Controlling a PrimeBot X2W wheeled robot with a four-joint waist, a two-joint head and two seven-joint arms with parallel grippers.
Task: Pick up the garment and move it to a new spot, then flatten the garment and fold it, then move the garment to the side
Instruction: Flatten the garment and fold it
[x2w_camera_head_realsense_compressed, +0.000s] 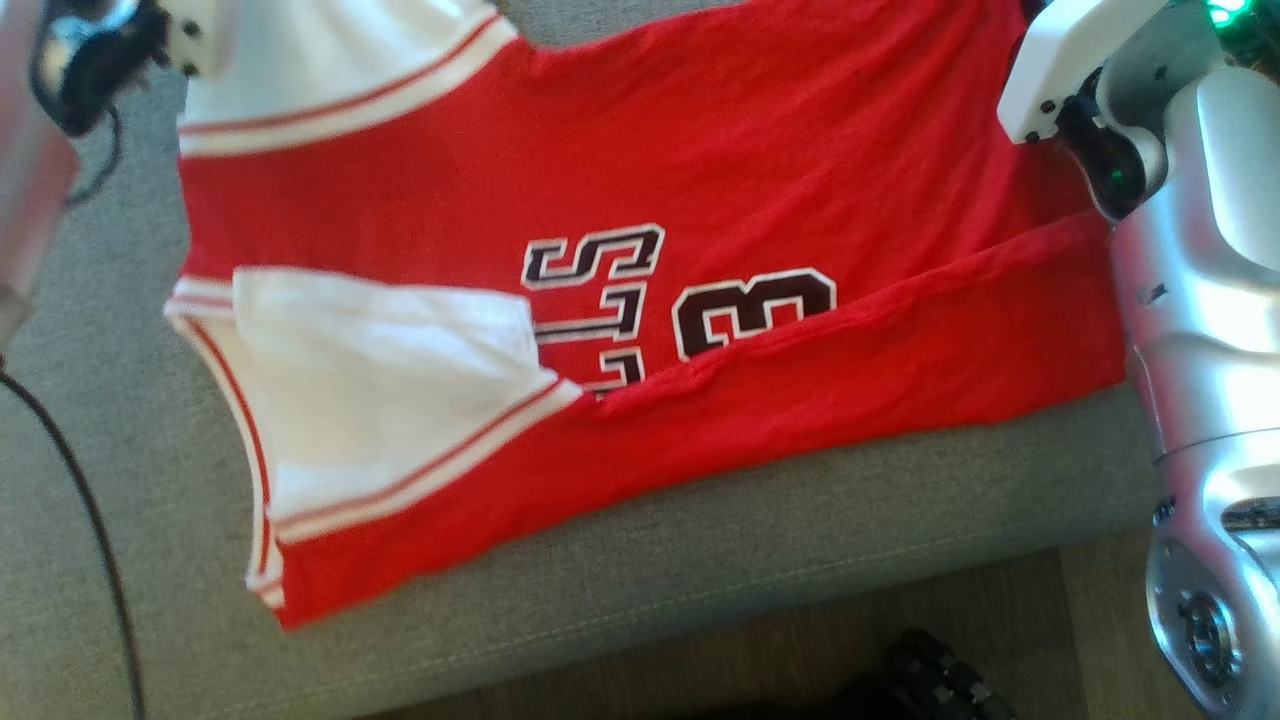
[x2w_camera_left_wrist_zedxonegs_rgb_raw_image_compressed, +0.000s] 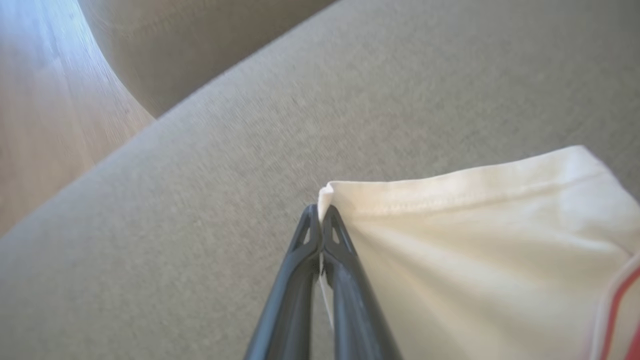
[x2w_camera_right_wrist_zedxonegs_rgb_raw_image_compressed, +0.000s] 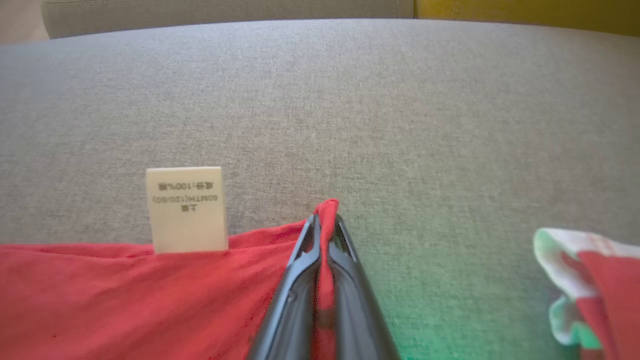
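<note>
The garment (x2w_camera_head_realsense_compressed: 700, 180) is a red jersey with white sleeves and dark lettering, spread across a grey cushion (x2w_camera_head_realsense_compressed: 700, 560), its near part folded over itself. My left gripper (x2w_camera_left_wrist_zedxonegs_rgb_raw_image_compressed: 320, 212) is shut on the hemmed corner of a white sleeve (x2w_camera_left_wrist_zedxonegs_rgb_raw_image_compressed: 475, 240). My right gripper (x2w_camera_right_wrist_zedxonegs_rgb_raw_image_compressed: 325, 220) is shut on the red hem (x2w_camera_right_wrist_zedxonegs_rgb_raw_image_compressed: 125, 300), with a pinch of red cloth poking up between the tips. A white care label (x2w_camera_right_wrist_zedxonegs_rgb_raw_image_compressed: 186, 209) stands up from that hem to the left of the fingers. In the head view, my left wrist (x2w_camera_head_realsense_compressed: 95, 55) is at the top left and my right wrist (x2w_camera_head_realsense_compressed: 1085, 110) at the top right.
The cushion's front edge (x2w_camera_head_realsense_compressed: 760, 610) runs along the bottom, with wooden floor (x2w_camera_head_realsense_compressed: 600, 690) and a dark object (x2w_camera_head_realsense_compressed: 930, 680) below it. A black cable (x2w_camera_head_realsense_compressed: 90, 530) hangs at the left. A bunched red and white piece of cloth (x2w_camera_right_wrist_zedxonegs_rgb_raw_image_compressed: 585, 280) lies right of my right gripper.
</note>
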